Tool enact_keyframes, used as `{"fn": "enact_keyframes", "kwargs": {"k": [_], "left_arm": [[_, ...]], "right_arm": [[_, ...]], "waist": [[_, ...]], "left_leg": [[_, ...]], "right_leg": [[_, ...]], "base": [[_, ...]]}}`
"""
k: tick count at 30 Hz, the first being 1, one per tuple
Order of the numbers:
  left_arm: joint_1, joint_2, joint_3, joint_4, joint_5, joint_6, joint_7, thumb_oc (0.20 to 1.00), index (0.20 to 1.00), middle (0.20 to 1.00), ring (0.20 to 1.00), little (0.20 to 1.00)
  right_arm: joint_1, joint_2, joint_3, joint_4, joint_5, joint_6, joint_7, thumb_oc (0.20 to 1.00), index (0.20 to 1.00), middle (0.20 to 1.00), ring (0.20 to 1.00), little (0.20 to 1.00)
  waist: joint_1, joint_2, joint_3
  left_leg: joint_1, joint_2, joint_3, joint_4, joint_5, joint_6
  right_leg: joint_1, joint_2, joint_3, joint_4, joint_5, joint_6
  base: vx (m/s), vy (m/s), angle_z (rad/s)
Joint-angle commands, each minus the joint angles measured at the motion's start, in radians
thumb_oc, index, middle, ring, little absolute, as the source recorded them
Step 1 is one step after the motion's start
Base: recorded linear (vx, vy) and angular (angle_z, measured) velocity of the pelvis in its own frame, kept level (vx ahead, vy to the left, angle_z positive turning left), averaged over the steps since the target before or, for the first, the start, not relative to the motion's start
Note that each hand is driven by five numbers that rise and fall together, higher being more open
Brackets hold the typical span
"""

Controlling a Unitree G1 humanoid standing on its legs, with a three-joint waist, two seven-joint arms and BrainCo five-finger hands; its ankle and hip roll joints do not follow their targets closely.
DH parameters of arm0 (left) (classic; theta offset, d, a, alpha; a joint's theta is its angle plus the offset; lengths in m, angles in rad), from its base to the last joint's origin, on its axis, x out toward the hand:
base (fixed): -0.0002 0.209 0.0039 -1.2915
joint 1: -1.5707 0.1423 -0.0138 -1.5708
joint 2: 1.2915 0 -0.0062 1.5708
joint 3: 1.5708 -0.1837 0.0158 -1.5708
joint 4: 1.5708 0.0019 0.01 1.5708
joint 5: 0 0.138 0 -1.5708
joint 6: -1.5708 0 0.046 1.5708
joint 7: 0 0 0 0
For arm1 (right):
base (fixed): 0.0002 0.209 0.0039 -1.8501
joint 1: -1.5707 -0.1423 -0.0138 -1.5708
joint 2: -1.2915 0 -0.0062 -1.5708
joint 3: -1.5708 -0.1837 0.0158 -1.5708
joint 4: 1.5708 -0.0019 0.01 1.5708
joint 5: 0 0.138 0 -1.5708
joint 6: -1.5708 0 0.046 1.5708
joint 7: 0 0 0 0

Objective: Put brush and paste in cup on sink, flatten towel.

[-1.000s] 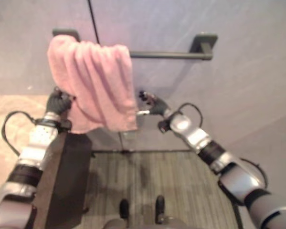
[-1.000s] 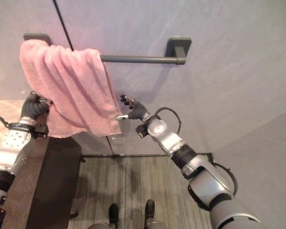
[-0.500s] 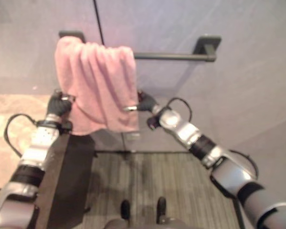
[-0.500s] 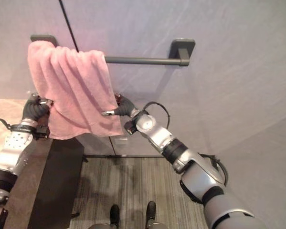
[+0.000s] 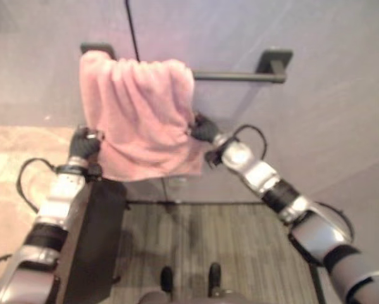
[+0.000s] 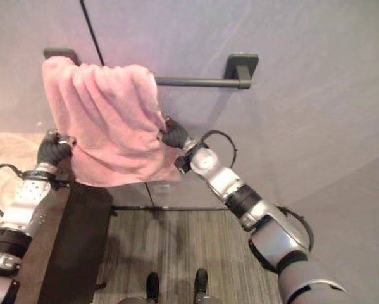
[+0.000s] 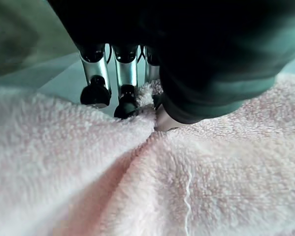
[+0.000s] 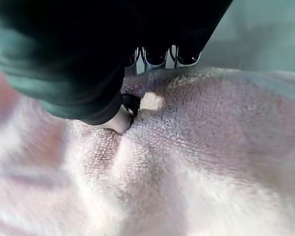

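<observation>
Grey wall (image 6: 316,95) ahead, a dark vertical seam (image 6: 91,25) in it, ribbed grey floor (image 6: 183,247) below. Dark slab-like block (image 6: 75,247) stands on the robot's left, under the left forearm.

Dark towel bar (image 6: 195,80) runs level across the wall, bracket at each end. Pink towel (image 6: 107,120) hangs over the left end of the bar, bunched in vertical folds; long axis runs down from the bar, lower edge runs roughly level. Right part of the bar bare.

Left hand (image 6: 53,150) at the towel's lower left edge; in its wrist view the dark-tipped fingers (image 7: 125,93) and thumb pinch a gather of pink cloth. Right hand (image 6: 174,136) at the towel's right edge, roughly mid-height; wrist view shows fingers (image 8: 154,56) behind the cloth and the thumb pressing on the front, so it grips the towel too.

Against a second ago: right hand then stood apart from the cloth, fingers spread, near the lower right corner; half a second ago it had reached the edge. Now it is clamped on and the right edge is drawn outward along the bar, the towel wider and less bunched. Left hand holds as before. Whole view has shifted a little, so the camera moved
</observation>
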Motion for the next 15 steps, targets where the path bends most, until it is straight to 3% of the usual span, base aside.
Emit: {"fn": "enact_keyframes", "kwargs": {"k": [1,3,4,7,8,15], "left_arm": [[0.020,-0.045,0.024,-0.073,0.006,-0.062,0.009,0.200,0.200,0.200,0.200,0.200],[0.033,-0.042,0.027,-0.092,0.025,-0.065,0.005,0.200,0.200,0.200,0.200,0.200],[0.067,-0.116,0.044,-0.099,-0.038,-0.066,0.027,0.200,0.200,0.200,0.200,0.200],[0.074,-0.093,0.032,-0.124,0.040,-0.068,0.013,0.200,0.200,0.200,0.200,0.200],[0.095,-0.121,0.057,-0.129,-0.006,-0.073,0.020,0.200,0.200,0.200,0.200,0.200],[0.138,-0.174,0.085,-0.182,0.024,-0.095,0.040,0.200,0.200,0.200,0.200,0.200]], "right_arm": [[0.074,0.013,-0.077,-0.100,-0.050,-0.107,-0.028,0.200,0.200,0.200,0.200,0.200],[0.095,0.003,-0.097,-0.130,-0.052,-0.114,-0.023,0.200,0.200,0.200,0.200,0.200],[0.132,0.029,-0.116,-0.133,-0.060,-0.122,-0.050,0.200,0.200,0.200,0.200,0.200],[0.153,0.036,-0.132,-0.114,-0.020,-0.128,-0.048,0.200,0.200,0.200,0.200,0.200],[0.165,0.044,-0.143,-0.130,-0.016,-0.133,-0.055,0.200,0.200,0.200,0.200,0.200],[0.208,0.057,-0.181,-0.169,-0.056,-0.181,-0.083,0.200,0.200,0.200,0.200,0.200]], "waist": [[0.001,0.011,-0.045],[0.001,0.013,-0.048],[0.000,0.016,-0.051],[0.003,0.022,-0.055],[0.003,0.023,-0.057],[0.006,0.034,-0.070]], "left_leg": [[-0.002,0.017,0.003,0.013,-0.060,0.019],[0.003,0.017,0.003,0.013,-0.061,0.019],[0.015,0.018,0.005,0.013,-0.064,0.020],[0.026,0.019,0.008,0.013,-0.067,0.021],[0.031,0.019,0.011,0.013,-0.068,0.021],[0.061,0.020,0.014,0.013,-0.076,0.022]], "right_leg": [[0.052,-0.074,-0.052,-0.001,-0.027,0.059],[0.057,-0.074,-0.053,-0.001,-0.031,0.059],[0.066,-0.074,-0.055,-0.001,-0.034,0.057],[0.077,-0.075,-0.052,-0.001,-0.040,0.056],[0.080,-0.075,-0.050,-0.001,-0.041,0.055],[0.107,-0.074,-0.050,-0.001,-0.057,0.049]], "base": [[0.00,0.000,0.00],[0.00,-0.017,-0.02],[0.00,-0.042,-0.05],[0.00,-0.019,-0.03],[0.00,-0.024,-0.04],[0.01,-0.025,-0.03]]}}
